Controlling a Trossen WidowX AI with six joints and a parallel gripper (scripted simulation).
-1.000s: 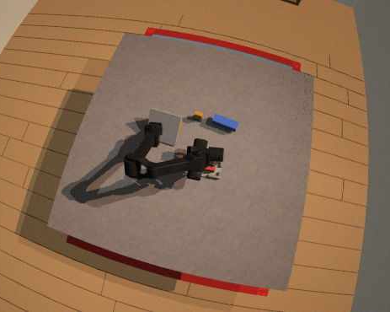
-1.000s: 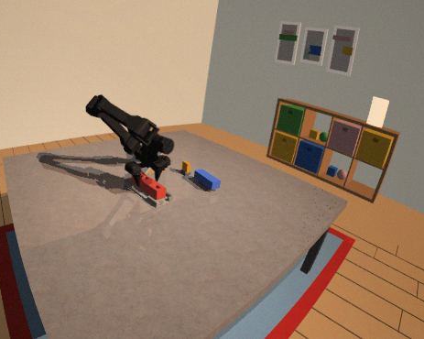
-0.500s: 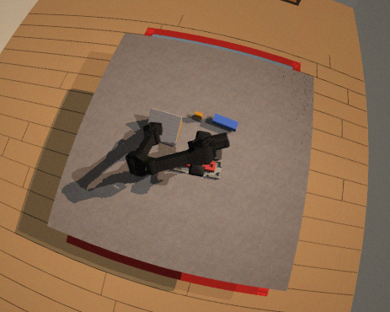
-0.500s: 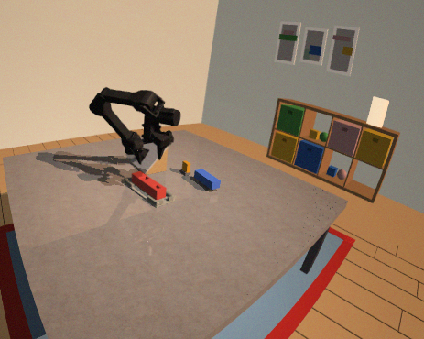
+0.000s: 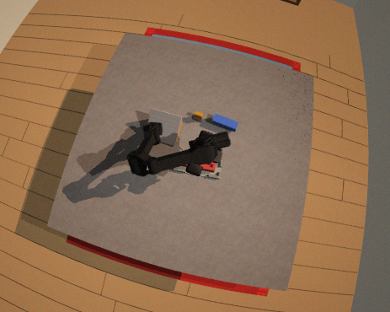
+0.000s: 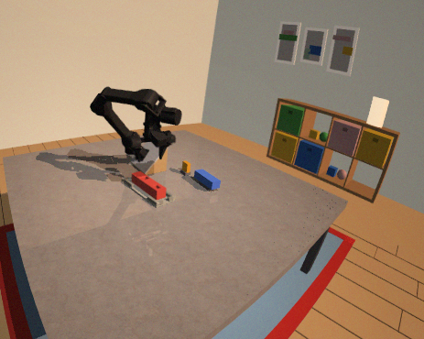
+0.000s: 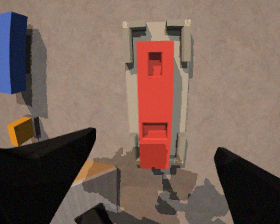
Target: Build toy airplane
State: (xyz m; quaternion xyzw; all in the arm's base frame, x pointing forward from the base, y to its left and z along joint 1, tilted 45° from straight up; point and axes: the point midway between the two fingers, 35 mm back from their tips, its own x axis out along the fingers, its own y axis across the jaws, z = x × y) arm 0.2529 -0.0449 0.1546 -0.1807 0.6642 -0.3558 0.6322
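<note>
The red fuselage [image 5: 208,167] [image 6: 148,185] [image 7: 155,100] lies lengthwise in the pale cradle [image 6: 157,204] [image 7: 132,112], its two top sockets facing up and empty. Whether it sits fully down is hard to tell. The blue wing [image 5: 225,122] [image 6: 207,179] [image 7: 10,52] lies to one side of the cradle. The small orange tail fin [image 5: 198,115] [image 6: 186,167] [image 7: 20,132] stands near the wing's end. My gripper [image 7: 156,144] is wide open and empty, raised above the fuselage's near end in the wrist view. In the top view the arm hides the fingers and part of the fuselage.
A block with a grey top and wood-coloured side [image 5: 166,126] [image 6: 159,166] [image 7: 93,192] stands by the arm's base, close to the cradle and the tail fin. The grey table [image 5: 248,219] [image 6: 192,256] carries everything. A shelf [image 6: 327,151] stands beyond the table.
</note>
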